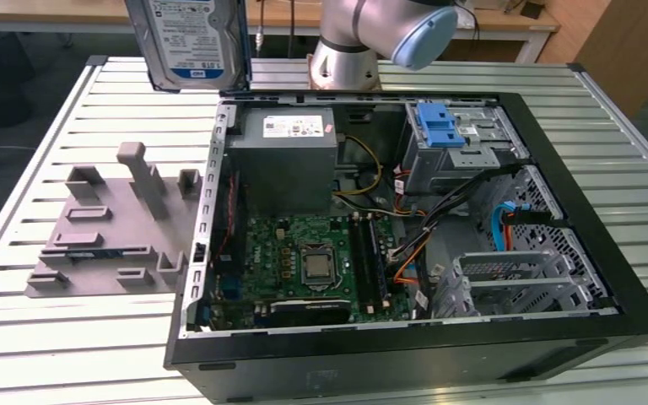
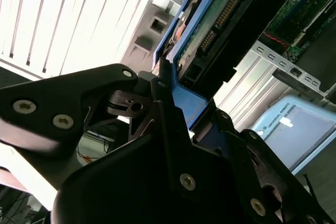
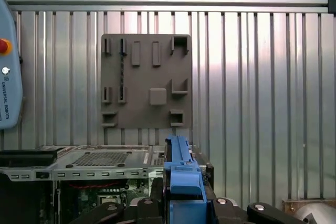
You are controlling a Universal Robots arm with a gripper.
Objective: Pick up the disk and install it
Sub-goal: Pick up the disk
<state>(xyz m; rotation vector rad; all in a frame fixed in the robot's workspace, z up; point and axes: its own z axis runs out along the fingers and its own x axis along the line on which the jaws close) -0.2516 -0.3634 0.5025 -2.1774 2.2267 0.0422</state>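
The disk [image 1: 192,42], a silver drive with a white-and-blue label in a blue bracket, hangs upright in the air above the table's far side, towards the exterior view's left of the open case. In the second wrist view my gripper [image 2: 186,103] is shut on the disk's [image 2: 220,19] blue bracket, with the drive's green circuit board facing the camera. In the first wrist view the disk's blue bracket edge [image 3: 182,174] stands between the black fingers [image 3: 152,200] of the gripper [image 3: 181,203].
The open computer case [image 1: 594,278] lies on the slatted metal table [image 1: 31,337]. Inside are a grey power supply [image 1: 284,160], a motherboard [image 1: 301,261], loose cables and a metal drive bay with a blue latch [image 1: 438,126]. A grey fixture plate [image 1: 105,245] sits beside the case.
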